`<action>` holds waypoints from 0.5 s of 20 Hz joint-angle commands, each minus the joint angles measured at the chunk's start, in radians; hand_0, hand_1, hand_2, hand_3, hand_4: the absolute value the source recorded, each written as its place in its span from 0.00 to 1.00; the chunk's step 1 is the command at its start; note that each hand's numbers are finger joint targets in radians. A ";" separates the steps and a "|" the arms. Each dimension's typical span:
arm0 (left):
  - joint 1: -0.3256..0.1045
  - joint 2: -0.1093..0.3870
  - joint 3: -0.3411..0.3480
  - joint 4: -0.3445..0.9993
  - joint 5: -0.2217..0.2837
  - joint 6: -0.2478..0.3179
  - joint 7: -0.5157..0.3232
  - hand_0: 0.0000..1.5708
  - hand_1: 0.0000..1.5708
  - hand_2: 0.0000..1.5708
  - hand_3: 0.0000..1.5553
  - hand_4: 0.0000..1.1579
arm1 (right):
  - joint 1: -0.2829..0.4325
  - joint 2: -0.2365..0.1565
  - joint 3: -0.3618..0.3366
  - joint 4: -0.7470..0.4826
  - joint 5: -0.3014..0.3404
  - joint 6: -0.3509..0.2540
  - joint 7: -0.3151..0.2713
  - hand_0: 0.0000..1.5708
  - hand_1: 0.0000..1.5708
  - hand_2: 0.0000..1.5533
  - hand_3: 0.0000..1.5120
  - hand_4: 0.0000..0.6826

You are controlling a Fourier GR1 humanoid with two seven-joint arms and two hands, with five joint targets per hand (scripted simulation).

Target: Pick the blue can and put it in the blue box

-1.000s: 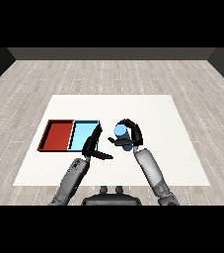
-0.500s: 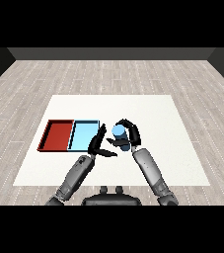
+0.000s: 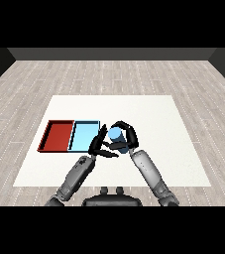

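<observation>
my right hand [image 3: 126, 135] is curled round the blue can [image 3: 117, 139], so the pick looks done. the can sits in my grip just right of the light blue tray [image 3: 84, 135], close to its right rim but not yet inside it. my left hand [image 3: 98, 144] is beside the can with its fingers straight and spread, holding nothing, between the can and the tray's near corner. the red tray [image 3: 58, 135] lies to the left of the blue one, touching it, with nothing of mine in it. what's left, as i judge it: carry the can a short way left over the blue tray and set it down on the tray floor, then let go. my left hand may need to get out of the way first.
</observation>
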 commanded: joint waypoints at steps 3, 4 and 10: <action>-0.028 -0.006 0.040 0.127 0.006 -0.046 -0.096 0.00 0.00 0.00 0.00 0.00 | -0.124 0.002 0.037 0.090 -0.062 -0.063 0.025 0.93 0.93 0.94 0.93 0.89; -0.013 -0.006 0.022 0.003 -0.016 -0.019 -0.006 0.00 0.00 0.00 0.00 0.00 | -0.021 0.002 0.057 0.097 -0.073 -0.064 -0.098 0.93 0.93 0.94 0.93 0.89; -0.043 -0.006 -0.088 0.134 0.080 0.040 -0.162 0.00 0.00 0.00 0.00 0.00 | -0.039 0.002 0.061 0.002 -0.116 -0.080 0.004 0.92 0.92 0.94 0.91 0.88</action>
